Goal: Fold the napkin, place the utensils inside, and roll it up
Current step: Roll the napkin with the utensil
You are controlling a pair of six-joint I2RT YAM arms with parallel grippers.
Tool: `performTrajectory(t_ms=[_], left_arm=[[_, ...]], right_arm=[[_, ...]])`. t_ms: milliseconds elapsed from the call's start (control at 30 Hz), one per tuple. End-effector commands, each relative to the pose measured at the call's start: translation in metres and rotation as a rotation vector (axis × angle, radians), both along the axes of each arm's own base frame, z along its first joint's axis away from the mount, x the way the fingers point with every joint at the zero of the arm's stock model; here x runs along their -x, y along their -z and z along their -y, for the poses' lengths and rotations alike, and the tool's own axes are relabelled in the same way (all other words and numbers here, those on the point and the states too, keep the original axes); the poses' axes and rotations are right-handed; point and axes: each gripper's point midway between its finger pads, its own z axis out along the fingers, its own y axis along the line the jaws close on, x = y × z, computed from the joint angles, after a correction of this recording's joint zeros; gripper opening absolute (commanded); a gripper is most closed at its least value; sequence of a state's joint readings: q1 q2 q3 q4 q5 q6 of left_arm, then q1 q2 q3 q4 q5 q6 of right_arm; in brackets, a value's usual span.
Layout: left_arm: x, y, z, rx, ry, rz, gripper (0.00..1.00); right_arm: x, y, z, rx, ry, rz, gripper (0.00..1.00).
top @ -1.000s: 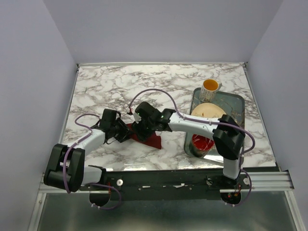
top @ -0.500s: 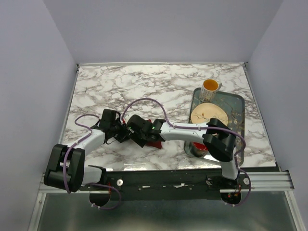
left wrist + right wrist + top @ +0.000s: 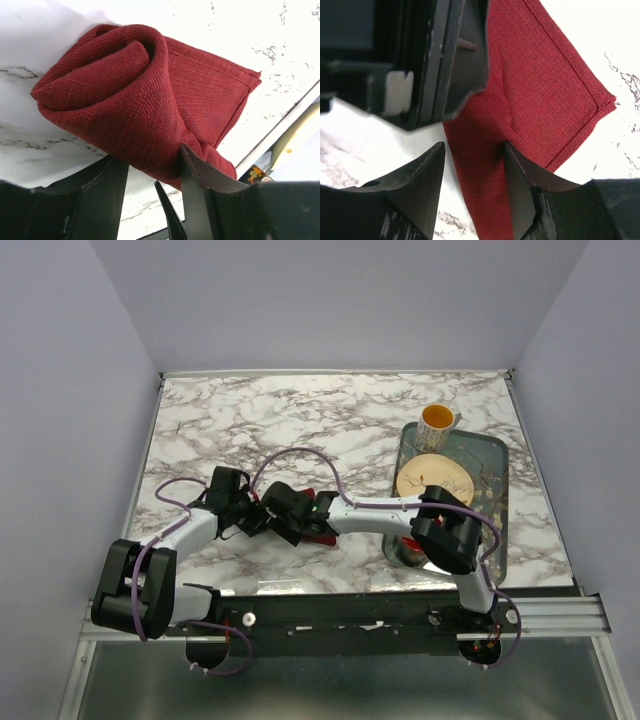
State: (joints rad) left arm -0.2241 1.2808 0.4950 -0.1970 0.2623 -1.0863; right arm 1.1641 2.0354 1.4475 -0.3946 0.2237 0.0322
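**Right arm draws in beside the left at the rolled napkin**

Over the last second the right arm has sunk and stretched further left. Its claw now sits just beside the left one, and less of the cloth shows from above. The left arm has barely shifted.

The left arm (image 3: 195, 530) lies low over the desk (image 3: 330, 420), bent at the elbow. The left claw (image 3: 152, 155) stands part-open at the rolled end of the napkin (image 3: 150, 90), a dark red, coarse-woven cloth wound into a loose spiral. Its flat, hemmed tail lies on the white marbled top.

The right arm (image 3: 385, 512) reaches across almost level. The right claw (image 3: 473, 146) stands open astride that tail, one finger (image 3: 530, 190) pressing a crease into the cloth and the other over bare desk.

Further right, the right arm's elbow hangs over a grey metal tray (image 3: 490, 450) that holds a tan plate (image 3: 435, 475) and a mug (image 3: 438, 420) with an orange inside.
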Motion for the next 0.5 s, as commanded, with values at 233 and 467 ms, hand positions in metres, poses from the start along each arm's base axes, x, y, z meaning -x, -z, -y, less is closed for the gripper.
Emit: performTrajectory(t_ms=[233, 467], left_arm=[[0.011, 0.01, -0.012, -0.059, 0.026, -0.035, 0.62], [-0.001, -0.013, -0.036, -0.179, 0.042, 0.045, 0.66]], right_arm=[[-0.009, 0.028, -0.001, 0.051, 0.02, 0.029, 0.29], [-0.006, 0.017, -0.002, -0.056, 0.008, -0.141, 0.22]])
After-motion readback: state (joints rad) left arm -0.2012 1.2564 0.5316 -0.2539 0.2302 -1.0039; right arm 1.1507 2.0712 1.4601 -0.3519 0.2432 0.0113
